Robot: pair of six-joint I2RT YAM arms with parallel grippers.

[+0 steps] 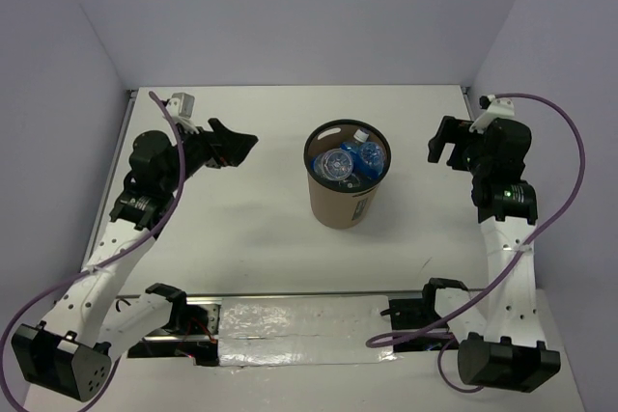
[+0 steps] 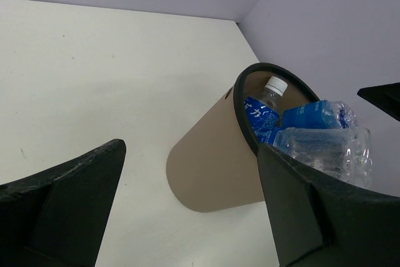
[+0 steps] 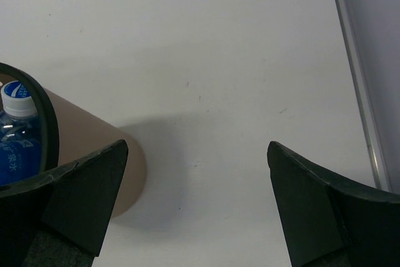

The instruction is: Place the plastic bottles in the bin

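Left pincer (image 1: 241,150) and right pincer (image 1: 436,142) hung spread, empty, at nine and three o'clock of the bin (image 1: 340,209); plastic bottles (image 1: 350,163) lay inside, so likely only withdrawal remained.

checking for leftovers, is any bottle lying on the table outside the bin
No, the top view shows the bottles only inside the bin.

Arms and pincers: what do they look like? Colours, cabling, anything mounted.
Both arms: white lower links, black joint housings, a purple cable looped along each. Left pincer and right pincer: black, wedge-shaped matte fingers. White camera block at each wrist.
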